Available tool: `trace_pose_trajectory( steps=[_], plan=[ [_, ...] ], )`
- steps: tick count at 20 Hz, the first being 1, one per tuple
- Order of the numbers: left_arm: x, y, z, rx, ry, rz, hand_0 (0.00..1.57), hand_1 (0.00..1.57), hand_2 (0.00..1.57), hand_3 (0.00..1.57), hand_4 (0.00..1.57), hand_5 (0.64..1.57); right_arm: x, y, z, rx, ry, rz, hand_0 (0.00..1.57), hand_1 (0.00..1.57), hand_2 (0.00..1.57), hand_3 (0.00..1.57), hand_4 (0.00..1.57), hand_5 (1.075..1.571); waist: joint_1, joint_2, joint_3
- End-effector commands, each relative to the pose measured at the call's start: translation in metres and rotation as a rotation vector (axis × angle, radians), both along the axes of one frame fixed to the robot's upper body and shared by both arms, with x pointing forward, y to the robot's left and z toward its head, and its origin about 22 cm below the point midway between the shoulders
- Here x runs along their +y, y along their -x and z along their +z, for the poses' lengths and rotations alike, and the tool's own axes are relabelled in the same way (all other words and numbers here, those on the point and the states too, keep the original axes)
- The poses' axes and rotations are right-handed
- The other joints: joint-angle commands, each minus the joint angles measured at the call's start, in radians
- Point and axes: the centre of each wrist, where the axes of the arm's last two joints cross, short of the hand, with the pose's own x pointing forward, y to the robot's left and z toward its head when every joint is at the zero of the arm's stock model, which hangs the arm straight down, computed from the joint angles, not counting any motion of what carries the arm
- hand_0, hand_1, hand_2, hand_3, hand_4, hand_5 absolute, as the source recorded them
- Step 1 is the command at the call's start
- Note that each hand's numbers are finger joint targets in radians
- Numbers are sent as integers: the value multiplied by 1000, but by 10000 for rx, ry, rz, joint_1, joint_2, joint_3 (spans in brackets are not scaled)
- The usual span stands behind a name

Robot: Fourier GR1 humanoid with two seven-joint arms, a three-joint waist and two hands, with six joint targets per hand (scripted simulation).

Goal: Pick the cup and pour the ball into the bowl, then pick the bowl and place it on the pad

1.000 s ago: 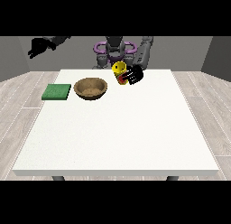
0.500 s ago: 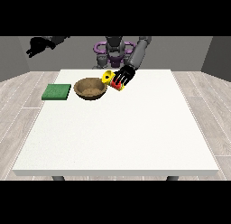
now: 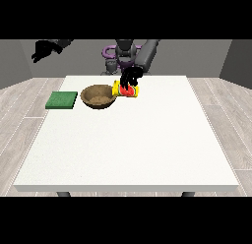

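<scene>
Tipped further onto its side since the earlier frame, the cup [image 3: 126,90] is grasped by the robot hand [image 3: 131,78] at the view's right, mouth turned toward the bowl [image 3: 99,96] so the ball can roll in.

Yellow cup with red band [image 3: 127,91]; brown wooden bowl [image 3: 99,97]; flat green pad [image 3: 62,100]; plain white table [image 3: 128,139]; both hands black.
</scene>
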Motion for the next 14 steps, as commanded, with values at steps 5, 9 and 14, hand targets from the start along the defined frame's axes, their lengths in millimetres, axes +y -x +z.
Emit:
trace_pose_trajectory(
  steps=[5,9,14],
  plan=[
    [-49,17,-16,-231,-3229,-298,1511,1511,1571,1571,1294,1396,20,-17,1,56,-61,599,0,0,346,631,579,1566,-475,-14,-7],
    [-61,22,-13,-634,-4946,-280,1519,1519,1571,1571,1503,1185,33,-22,-5,-305,-18,639,0,0,354,633,572,1566,-572,261,-9],
    [-72,19,0,-773,-6356,-331,1527,1527,1571,1571,1492,1183,28,-17,-16,-145,-177,336,0,0,341,606,574,1565,-272,-67,-20]
  ],
)
